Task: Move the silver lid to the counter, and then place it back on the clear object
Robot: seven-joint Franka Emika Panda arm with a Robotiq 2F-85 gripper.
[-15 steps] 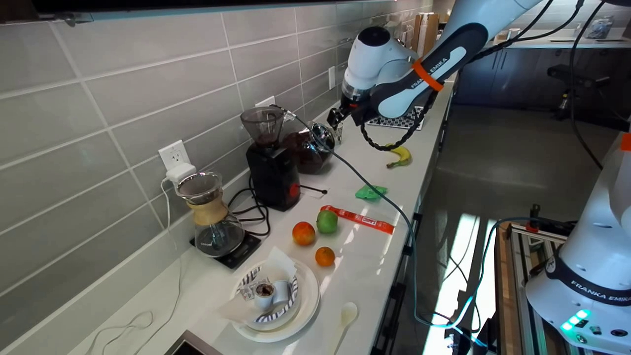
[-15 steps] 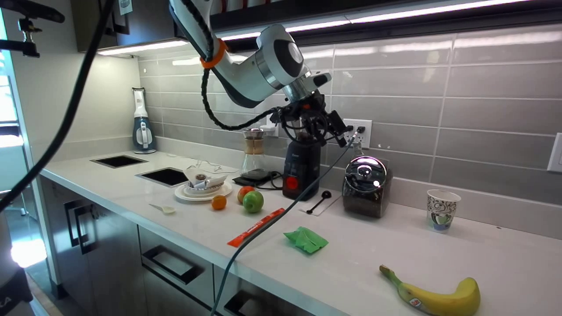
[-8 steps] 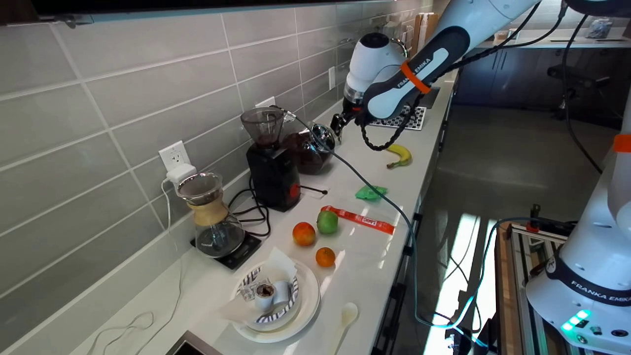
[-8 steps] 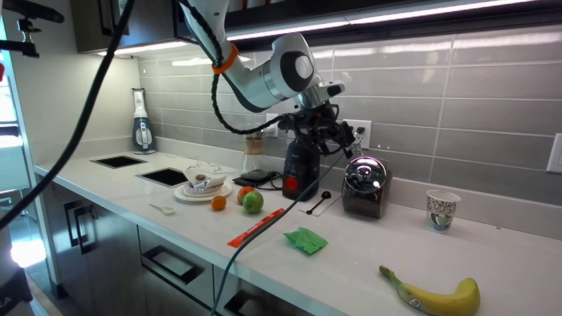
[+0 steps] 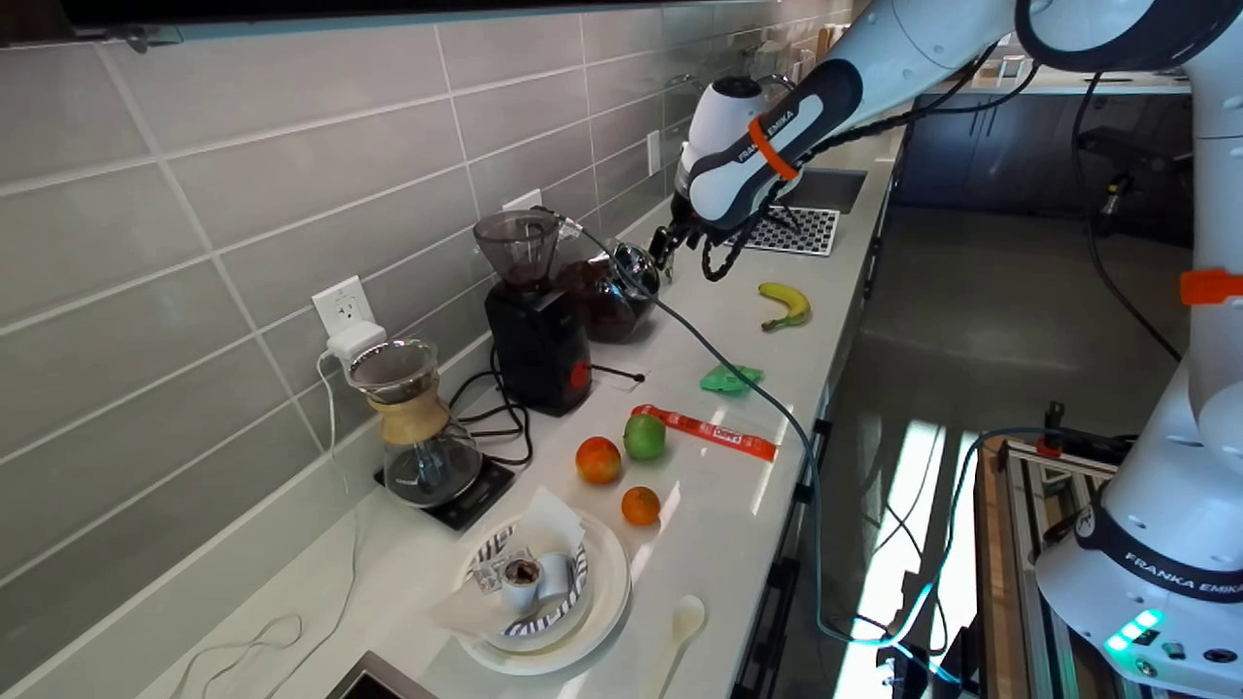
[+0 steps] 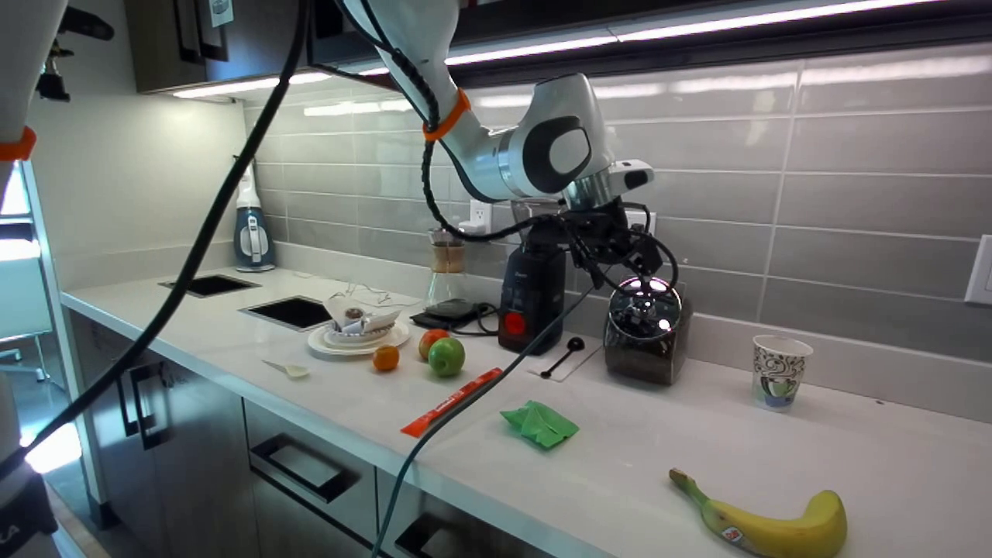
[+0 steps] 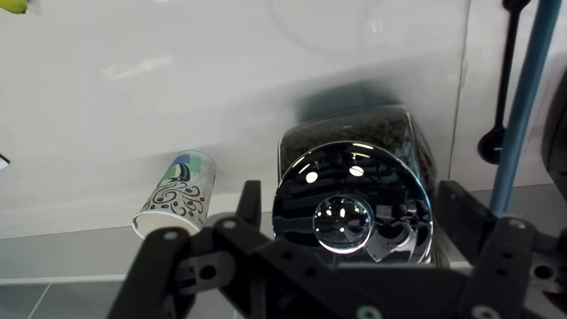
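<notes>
The silver lid (image 7: 301,199) is round and mirror-like with a ball knob. It sits tilted on the front opening of the clear object (image 7: 354,126), a squat glass jar of dark beans. The lid shows in both exterior views (image 5: 641,262) (image 6: 643,319), as does the jar (image 5: 604,313) (image 6: 647,363). The jar stands on the pale counter (image 6: 620,457) against the wall. My gripper (image 7: 353,206) is open; in the wrist view its fingers (image 7: 251,199) show on either side of the lid, with nothing held. In an exterior view the gripper (image 6: 639,271) hangs at the lid's upper edge.
A black grinder (image 6: 533,294) stands beside the jar, and a paper cup (image 6: 781,372) on its other side. A blue cable (image 6: 465,403) runs from the outlet past the jar. A black scoop (image 6: 564,358), green packet (image 6: 540,424) and banana (image 6: 775,523) lie in front.
In an exterior view my arm has moved right and down, bringing the gripper to the jar's lid. The lid, jar and other objects have not moved.
</notes>
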